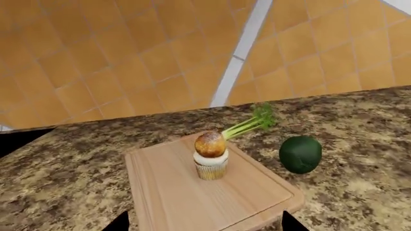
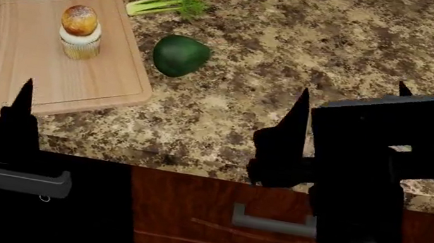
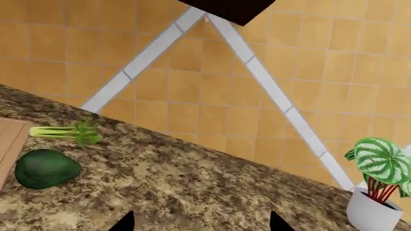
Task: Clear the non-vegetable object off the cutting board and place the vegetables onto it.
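The cupcake (image 2: 79, 31) stands upright on the light wooden cutting board (image 2: 28, 69) at the counter's left; it also shows in the left wrist view (image 1: 211, 155) on the board (image 1: 186, 192). The celery stalk (image 2: 165, 3) lies on the counter just beyond the board's far right corner, and the dark green vegetable (image 2: 180, 55) sits on the counter beside the board's right edge. Both show in the right wrist view: celery (image 3: 64, 132), green vegetable (image 3: 46, 168). My left gripper (image 1: 204, 225) is open and empty at the board's near edge. My right gripper (image 3: 199, 224) is open and empty above bare counter to the right.
The speckled granite counter (image 2: 312, 52) ends at a front edge above a wooden cabinet front with a handle (image 2: 271, 221). An orange tiled wall (image 3: 192, 96) backs the counter. A potted plant with striped leaves (image 3: 378, 187) stands at the far right.
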Controlling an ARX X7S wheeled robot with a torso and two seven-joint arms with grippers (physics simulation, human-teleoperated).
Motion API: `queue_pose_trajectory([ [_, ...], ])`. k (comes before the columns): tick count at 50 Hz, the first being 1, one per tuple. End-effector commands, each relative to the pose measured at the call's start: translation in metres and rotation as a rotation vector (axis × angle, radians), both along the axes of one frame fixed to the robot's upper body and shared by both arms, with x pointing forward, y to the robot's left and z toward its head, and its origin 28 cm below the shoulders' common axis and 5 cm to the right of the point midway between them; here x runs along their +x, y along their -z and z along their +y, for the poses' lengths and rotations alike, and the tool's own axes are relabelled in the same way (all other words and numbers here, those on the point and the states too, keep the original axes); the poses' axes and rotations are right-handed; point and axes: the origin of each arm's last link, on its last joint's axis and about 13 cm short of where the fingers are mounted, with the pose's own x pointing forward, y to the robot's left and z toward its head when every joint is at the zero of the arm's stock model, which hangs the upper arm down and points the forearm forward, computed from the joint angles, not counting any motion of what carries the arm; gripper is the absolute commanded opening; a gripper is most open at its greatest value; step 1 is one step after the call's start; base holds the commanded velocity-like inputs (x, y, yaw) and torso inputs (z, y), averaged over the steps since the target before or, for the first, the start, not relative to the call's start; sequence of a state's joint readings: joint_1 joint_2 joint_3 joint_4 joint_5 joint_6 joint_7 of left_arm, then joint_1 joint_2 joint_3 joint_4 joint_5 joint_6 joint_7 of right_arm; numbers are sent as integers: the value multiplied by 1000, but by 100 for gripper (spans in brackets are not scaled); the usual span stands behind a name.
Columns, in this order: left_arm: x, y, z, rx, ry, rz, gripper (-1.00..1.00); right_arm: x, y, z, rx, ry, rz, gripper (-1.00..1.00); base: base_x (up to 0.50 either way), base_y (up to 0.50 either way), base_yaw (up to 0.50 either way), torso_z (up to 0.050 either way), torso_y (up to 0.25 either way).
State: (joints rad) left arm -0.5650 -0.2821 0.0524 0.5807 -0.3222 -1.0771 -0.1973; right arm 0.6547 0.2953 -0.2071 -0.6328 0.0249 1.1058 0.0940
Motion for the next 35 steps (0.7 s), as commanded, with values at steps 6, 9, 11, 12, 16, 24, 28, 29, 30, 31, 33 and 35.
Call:
queue_pose_trajectory([
  [6,28,-92,28,-21,6,-23,100,26,-84,-17,-5,6,20,100,0,0,0,0,0],
  [9,38,-101,32,-30,-2,-16,100,33,-97,-20,15,11,32,100,0,0,0,0,0],
  [11,44,-100,34,-40,-10,0,100,37,-102,-20,14,9,41,100,0,0,0,0,0],
  [12,48,-104,35,-35,-11,1,100,42,-106,-21,9,12,47,100,0,0,0,0,0],
  [16,54,-121,37,-64,7,29,100,53,-114,-23,-17,28,44,100,0,0,0,0,0],
  [24,63,-142,47,-31,16,59,100,68,-126,-24,-1,27,77,100,354,0,0,0,0],
  [28,63,-145,49,-32,17,64,100,73,-133,-23,-3,18,86,100,500,0,0,0,0],
  [29,63,-148,49,-12,7,43,100,75,-135,-22,1,15,89,100,500,0,0,0,0],
  [30,64,-150,49,-30,17,55,100,75,-137,-21,-3,10,90,100,500,0,0,0,0],
  [31,64,-151,49,-26,14,52,100,75,-137,-21,0,8,90,100,500,0,0,0,0],
  [33,64,-153,49,-25,16,51,100,76,-138,-19,-7,-1,92,100,500,0,0,0,0],
  [35,63,-154,49,-24,19,50,100,75,-136,-18,-12,-10,99,100,500,0,0,0,0],
])
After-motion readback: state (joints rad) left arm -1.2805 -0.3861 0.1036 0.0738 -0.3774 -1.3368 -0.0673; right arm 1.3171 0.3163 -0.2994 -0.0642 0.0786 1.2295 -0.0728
